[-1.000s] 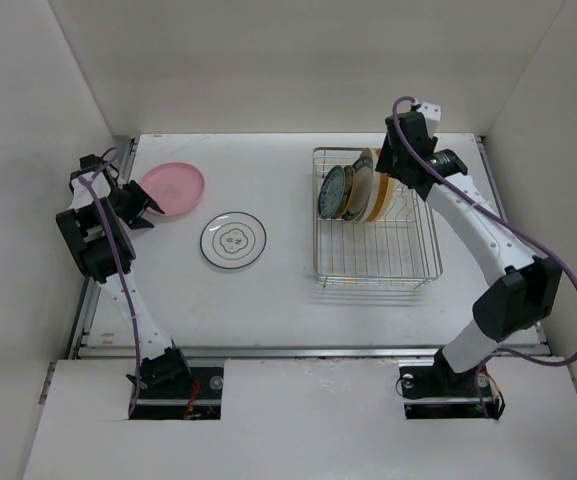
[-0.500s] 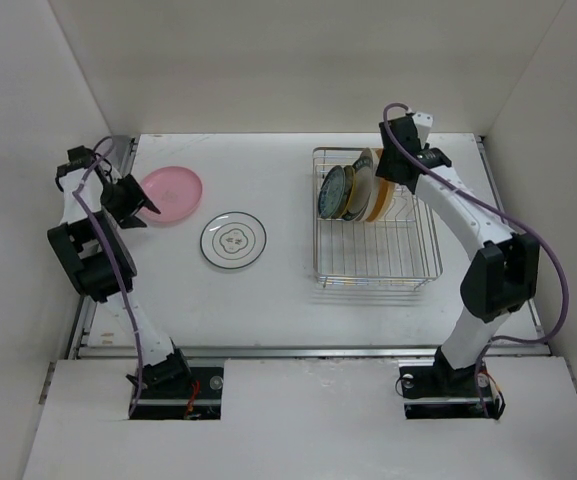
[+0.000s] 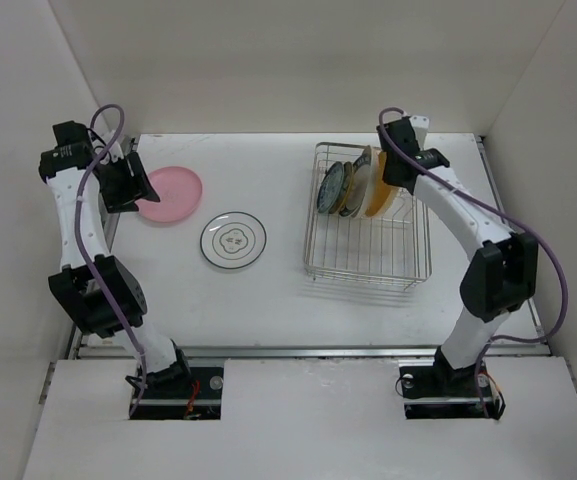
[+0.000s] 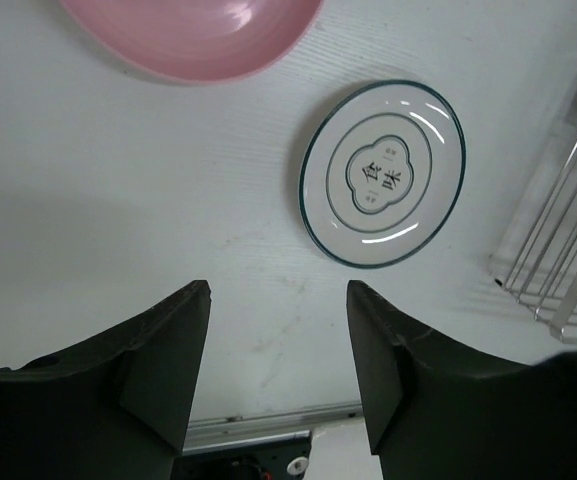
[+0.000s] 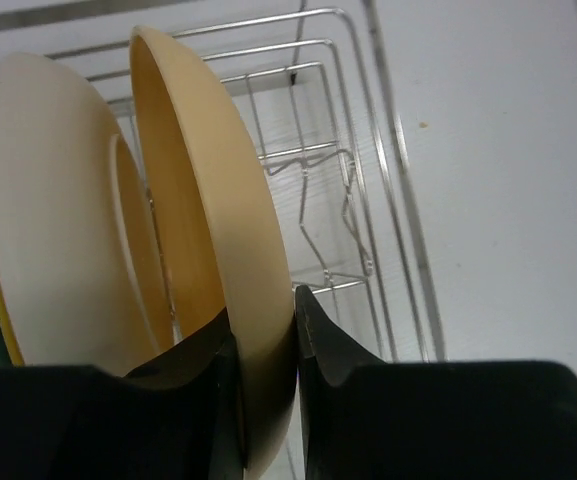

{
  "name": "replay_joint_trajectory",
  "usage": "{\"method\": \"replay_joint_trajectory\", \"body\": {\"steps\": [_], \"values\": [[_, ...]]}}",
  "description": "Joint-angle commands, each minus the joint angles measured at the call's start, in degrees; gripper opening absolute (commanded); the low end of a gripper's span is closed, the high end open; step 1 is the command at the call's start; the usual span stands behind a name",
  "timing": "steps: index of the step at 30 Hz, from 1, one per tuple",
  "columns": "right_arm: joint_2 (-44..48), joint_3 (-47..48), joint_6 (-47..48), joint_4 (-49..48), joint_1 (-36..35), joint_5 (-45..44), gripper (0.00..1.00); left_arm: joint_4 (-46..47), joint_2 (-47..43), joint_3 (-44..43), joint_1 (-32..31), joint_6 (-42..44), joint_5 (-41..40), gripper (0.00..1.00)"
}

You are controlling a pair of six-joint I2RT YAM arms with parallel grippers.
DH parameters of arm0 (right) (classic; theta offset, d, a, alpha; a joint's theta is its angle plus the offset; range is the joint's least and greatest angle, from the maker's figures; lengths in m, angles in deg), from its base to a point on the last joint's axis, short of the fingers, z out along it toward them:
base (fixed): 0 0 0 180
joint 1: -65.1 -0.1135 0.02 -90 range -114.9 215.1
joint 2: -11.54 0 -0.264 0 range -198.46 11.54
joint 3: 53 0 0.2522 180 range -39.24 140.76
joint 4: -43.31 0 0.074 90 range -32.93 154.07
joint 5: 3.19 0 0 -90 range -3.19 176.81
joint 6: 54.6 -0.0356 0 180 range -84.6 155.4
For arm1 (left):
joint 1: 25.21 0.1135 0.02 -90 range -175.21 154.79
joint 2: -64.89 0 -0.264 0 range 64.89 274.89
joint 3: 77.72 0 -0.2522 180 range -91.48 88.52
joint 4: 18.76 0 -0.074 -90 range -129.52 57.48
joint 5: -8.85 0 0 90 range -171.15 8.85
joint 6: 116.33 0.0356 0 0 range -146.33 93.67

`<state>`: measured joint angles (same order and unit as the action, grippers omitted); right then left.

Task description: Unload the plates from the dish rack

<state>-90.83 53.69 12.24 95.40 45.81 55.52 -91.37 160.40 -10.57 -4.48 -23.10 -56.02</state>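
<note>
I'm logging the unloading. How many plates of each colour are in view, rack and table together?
pink plate: 1
white plate with teal rim: 1
teal-blue patterned plate: 2
cream plate: 1
orange-yellow plate: 2
Total: 7 that can be told apart
</note>
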Motion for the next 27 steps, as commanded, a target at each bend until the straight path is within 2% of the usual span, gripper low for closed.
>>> {"method": "replay_joint_trajectory", "body": {"steps": [1, 6, 8, 10, 14, 15, 17, 18, 19, 22, 27], "values": [[10.2, 4.6, -2.5, -0.5, 0.8, -7.1, 0.00, -5.7, -2.9, -3.7, 0.3, 4.1, 3.4, 0.55], [17.1, 10.2, 2.7, 2.4, -0.3, -16.2, 0.00, -8.7, -6.9, -5.9, -1.6, 6.6, 9.4, 0.64], [18.9, 10.9, 3.2, 2.5, -2.9, -18.8, 0.00, -8.7, -9.4, -5.1, -2.8, 8.5, 12.2, 0.69], [21.4, 11.4, 3.2, 1.1, -4.7, -18.1, 0.00, -8.7, -11.0, -3.4, -5.4, 10.0, 14.1, 0.72], [24.9, 4.4, 4.0, -7.8, -9.3, -5.3, 0.00, -8.7, -13.5, -1.5, -9.8, 12.7, 21.6, 0.81], [24.9, 2.4, 4.6, -10.3, -10.7, 4.1, 0.00, -8.7, -14.2, -0.7, -10.7, 12.7, 22.6, 0.84], [25.6, -3.6, 4.6, -17.7, -11.2, 16.0, 0.00, -8.7, -14.2, -0.1, -13.3, 12.7, 23.9, 0.86], [24.6, -5.2, 4.6, -19.8, -11.2, 27.5, 0.00, -8.0, -14.2, -0.1, -13.9, 12.7, 24.6, 0.87], [23.8, -7.3, 3.9, -21.7, -12.2, 32.1, 0.00, -8.0, -14.2, 0.4, -15.0, 12.7, 24.6, 0.87], [19.3, -7.8, 3.4, -26.4, -15.6, 44.2, 0.00, -6.9, -13.6, 1.0, -15.6, 11.1, 24.6, 0.88], [12.8, -7.3, 1.5, -34.6, -20.2, 54.8, 0.00, -6.9, -12.3, 3.5, -18.2, 11.1, 21.4, 0.90]]}}
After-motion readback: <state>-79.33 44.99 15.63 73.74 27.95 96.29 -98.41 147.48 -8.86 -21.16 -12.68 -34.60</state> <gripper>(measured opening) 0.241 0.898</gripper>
